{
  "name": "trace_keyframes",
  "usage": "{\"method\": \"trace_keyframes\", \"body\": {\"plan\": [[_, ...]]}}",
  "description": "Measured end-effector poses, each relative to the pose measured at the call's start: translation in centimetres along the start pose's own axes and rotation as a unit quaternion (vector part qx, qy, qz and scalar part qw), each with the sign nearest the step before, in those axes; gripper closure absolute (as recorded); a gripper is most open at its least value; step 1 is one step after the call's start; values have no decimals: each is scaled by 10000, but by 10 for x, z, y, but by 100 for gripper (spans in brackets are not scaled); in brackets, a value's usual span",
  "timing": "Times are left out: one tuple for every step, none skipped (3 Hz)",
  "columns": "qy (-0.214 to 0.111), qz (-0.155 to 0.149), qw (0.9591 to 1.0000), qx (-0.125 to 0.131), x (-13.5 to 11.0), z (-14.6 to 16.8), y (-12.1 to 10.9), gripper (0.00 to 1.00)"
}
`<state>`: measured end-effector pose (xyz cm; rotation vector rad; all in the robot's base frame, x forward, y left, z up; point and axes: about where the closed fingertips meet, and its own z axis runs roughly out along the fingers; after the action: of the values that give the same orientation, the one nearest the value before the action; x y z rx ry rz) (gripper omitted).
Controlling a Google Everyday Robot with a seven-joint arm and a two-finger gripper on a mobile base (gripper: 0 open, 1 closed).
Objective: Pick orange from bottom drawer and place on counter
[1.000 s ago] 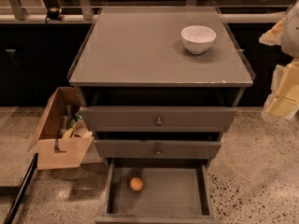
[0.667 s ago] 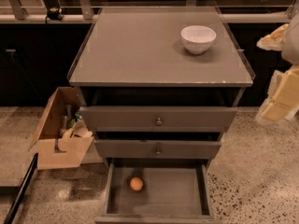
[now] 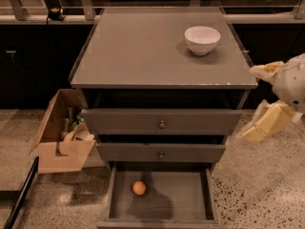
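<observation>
The orange lies on the floor of the bottom drawer, which is pulled out, left of its middle. The counter is the flat grey-brown cabinet top above. My gripper is at the right edge of the view, beside the cabinet's right side at the height of the upper drawers. Its two pale fingers stand spread apart with nothing between them. It is well above and to the right of the orange.
A white bowl stands on the counter at the back right. Two shut drawers with round knobs are above the open one. An open cardboard box with items stands on the floor to the left. The floor is speckled.
My gripper has moved a little to the left and down, closer to the cabinet's right side. The orange, the drawer and the bowl have not moved.
</observation>
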<state>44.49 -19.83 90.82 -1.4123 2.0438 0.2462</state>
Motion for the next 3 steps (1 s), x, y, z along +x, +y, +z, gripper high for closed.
{"method": "trace_keyframes", "body": {"plan": [[-404,484,9980,48,6,39,9,0],[-454,747,9961,130,9,60,12,0],[-424,870,9952,115,12,86,17,0]]}}
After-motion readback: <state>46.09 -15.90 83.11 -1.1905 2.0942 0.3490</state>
